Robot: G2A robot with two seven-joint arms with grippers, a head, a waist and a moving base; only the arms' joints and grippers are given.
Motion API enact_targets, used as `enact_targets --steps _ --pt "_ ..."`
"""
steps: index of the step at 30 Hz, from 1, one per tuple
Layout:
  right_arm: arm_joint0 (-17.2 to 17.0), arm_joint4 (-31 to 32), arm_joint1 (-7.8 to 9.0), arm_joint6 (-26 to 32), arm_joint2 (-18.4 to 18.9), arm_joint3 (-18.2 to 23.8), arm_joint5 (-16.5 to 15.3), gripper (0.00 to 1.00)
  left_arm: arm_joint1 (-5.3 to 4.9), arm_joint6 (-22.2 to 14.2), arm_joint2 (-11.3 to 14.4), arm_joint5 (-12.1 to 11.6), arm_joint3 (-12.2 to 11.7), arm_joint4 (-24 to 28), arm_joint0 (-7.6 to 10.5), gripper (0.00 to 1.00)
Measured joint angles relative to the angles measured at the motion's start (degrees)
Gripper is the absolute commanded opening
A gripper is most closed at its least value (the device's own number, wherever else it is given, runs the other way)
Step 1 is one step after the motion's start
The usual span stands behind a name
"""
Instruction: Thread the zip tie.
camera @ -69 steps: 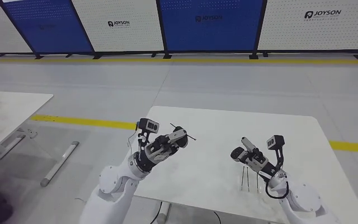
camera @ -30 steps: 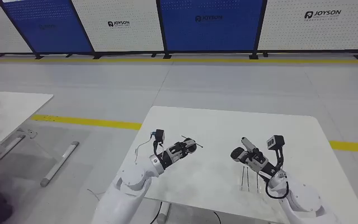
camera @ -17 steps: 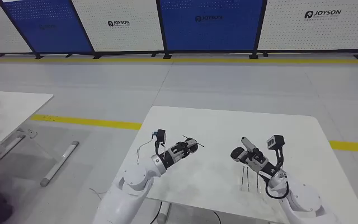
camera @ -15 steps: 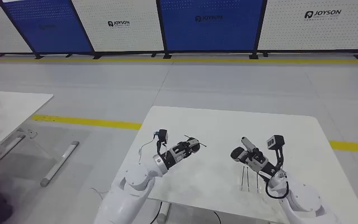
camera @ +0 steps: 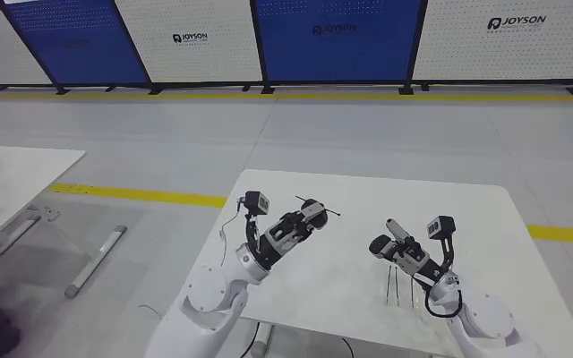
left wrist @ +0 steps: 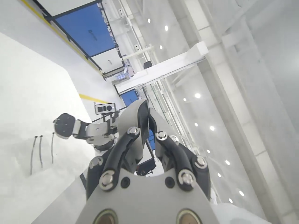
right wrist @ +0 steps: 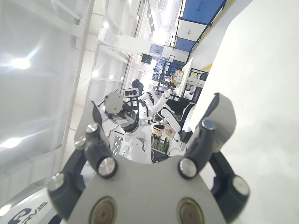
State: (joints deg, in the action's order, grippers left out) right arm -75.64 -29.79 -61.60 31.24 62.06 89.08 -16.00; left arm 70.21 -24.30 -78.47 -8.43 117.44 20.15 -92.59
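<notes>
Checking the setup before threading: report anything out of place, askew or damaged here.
Nothing stands out. The left pincer, raised over the table, is shut on one zip tie held crosswise; the right pincer is open and empty; the spare zip ties lie flat, side by side, near it.

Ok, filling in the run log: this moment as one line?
left gripper shut on zip tie, above table | right gripper open, empty, near spare ties on table | tie not yet threaded
</notes>
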Motion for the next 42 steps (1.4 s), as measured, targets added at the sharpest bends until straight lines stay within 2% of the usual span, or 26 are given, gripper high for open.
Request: enact_targets --steps 2,5,7,10,13,17,21,23,26,29,32,42 --pt "0.0 0.0 0.0 0.0 0.0 0.0 0.0 1.0 -0.1 -0.1 -0.7 -1.1 1.6 0.9 -1.0 0.0" --pt "0.0 0.0 0.0 0.0 0.0 0.0 0.0 1.0 -0.22 -0.3 -1.3 -1.7 2.5 1.3 -1.88 0.0" --pt "0.0 0.0 0.0 0.0 0.0 0.0 0.0 1.0 -0.29 -0.3 -1.2 -1.1 2.3 0.4 -1.86 0.0" --pt "0.0 0.0 0.0 0.0 0.0 0.0 0.0 1.0 -0.37 0.4 -0.4 0.8 0.5 -2.3 -1.19 0.0" --pt "0.0 0.0 0.0 0.0 0.0 0.0 0.0 1.0 -0.37 1.5 0.9 2.9 -3.6 -5.1 -0.01 0.0" --pt "0.0 0.0 0.0 0.0 0.0 0.0 0.0 1.0 -0.24 2.6 3.0 4.4 -11.0 -7.5 2.25 0.0" --pt "0.0 0.0 0.0 0.0 0.0 0.0 0.0 1.0 -0.25 3.8 4.2 3.9 -16.7 -11.1 3.64 0.0" --pt "0.0 0.0 0.0 0.0 0.0 0.0 0.0 1.0 -0.2 4.7 4.4 3.8 -19.2 -11.2 4.17 0.0" --pt "0.0 0.0 0.0 0.0 0.0 0.0 0.0 1.0 -0.19 5.5 4.7 3.3 -21.8 -11.8 4.97 0.0" --pt "0.0 0.0 0.0 0.0 0.0 0.0 0.0 1.0 -0.14 5.7 5.9 2.5 -23.1 -13.3 5.33 0.0" --pt "0.0 0.0 0.0 0.0 0.0 0.0 0.0 1.0 -0.05 4.2 6.9 2.3 -23.4 -11.8 5.51 0.0" --pt "0.0 0.0 0.0 0.0 0.0 0.0 0.0 1.0 -0.05 4.3 6.9 2.3 -23.4 -11.9 5.51 0.0"
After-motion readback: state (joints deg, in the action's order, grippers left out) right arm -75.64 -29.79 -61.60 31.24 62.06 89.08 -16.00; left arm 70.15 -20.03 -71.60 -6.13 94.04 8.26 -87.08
